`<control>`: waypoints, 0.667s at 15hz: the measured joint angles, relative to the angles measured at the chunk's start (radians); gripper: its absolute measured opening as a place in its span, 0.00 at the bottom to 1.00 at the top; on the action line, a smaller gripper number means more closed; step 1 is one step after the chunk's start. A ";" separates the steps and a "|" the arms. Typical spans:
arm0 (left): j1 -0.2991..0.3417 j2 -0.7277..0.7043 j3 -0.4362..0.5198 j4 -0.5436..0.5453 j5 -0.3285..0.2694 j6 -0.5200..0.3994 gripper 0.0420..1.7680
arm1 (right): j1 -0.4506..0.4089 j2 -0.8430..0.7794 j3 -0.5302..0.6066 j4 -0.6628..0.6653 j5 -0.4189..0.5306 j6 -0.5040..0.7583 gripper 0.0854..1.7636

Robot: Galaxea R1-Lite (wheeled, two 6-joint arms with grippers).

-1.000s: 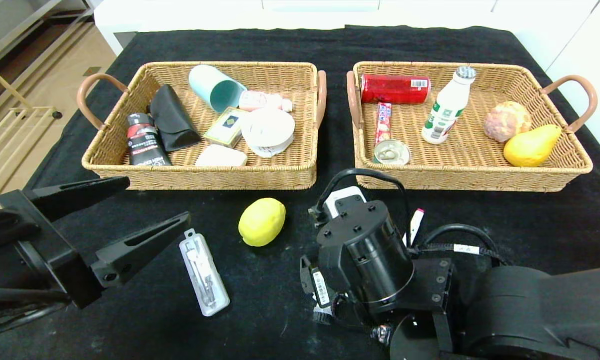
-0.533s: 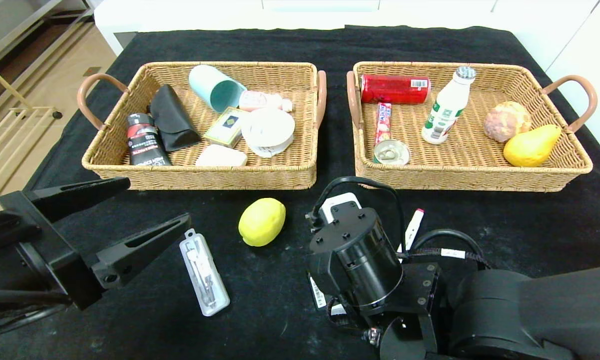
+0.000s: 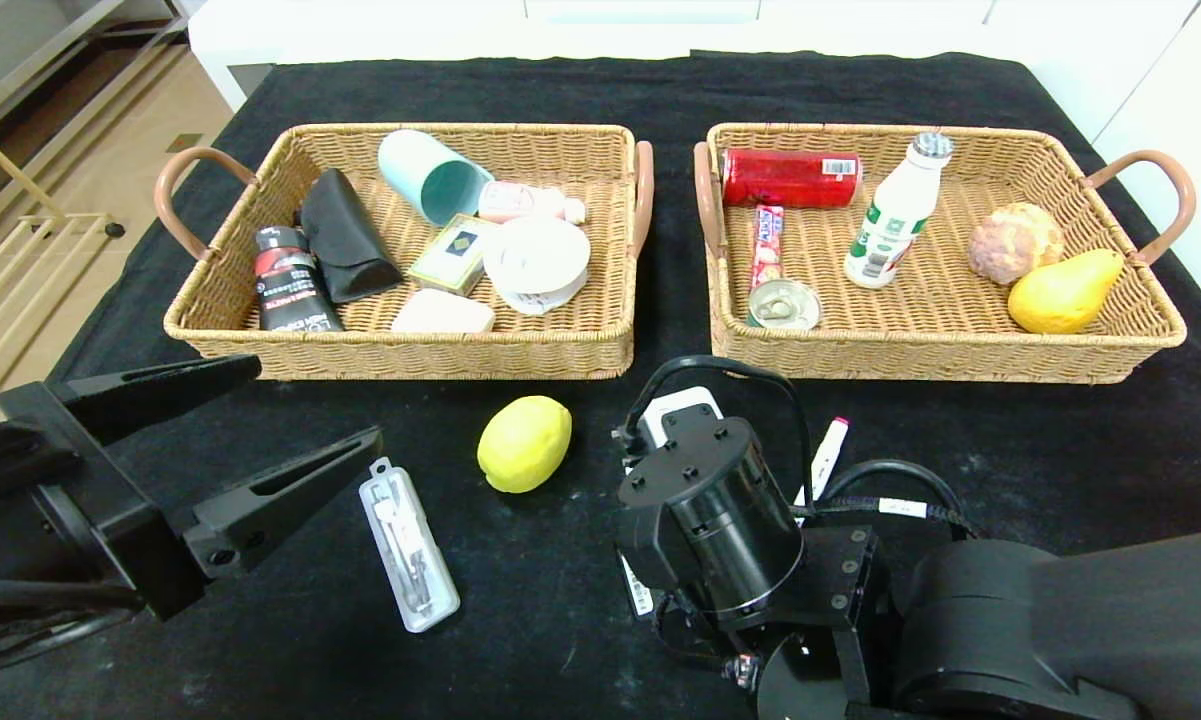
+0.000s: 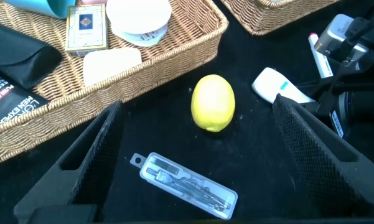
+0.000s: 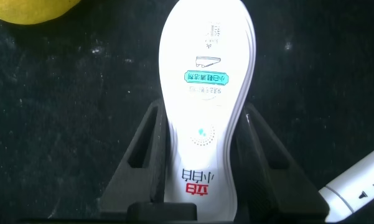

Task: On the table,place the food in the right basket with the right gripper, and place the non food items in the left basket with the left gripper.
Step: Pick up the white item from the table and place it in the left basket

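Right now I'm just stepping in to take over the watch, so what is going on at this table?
The right gripper is down on the black table, its fingers closed against both sides of the white brush, which is no food. The left gripper hangs open over the clear case. The lemon and the marker lie loose in front of the left basket and the right basket.

white brush (image 5: 205, 106) lies flat on black table (image 3: 1060, 450), beside lemon (image 3: 524, 443).
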 joint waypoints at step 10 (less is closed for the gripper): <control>-0.018 -0.003 0.000 0.000 0.009 0.000 0.97 | 0.006 -0.044 -0.019 0.003 0.003 0.004 0.39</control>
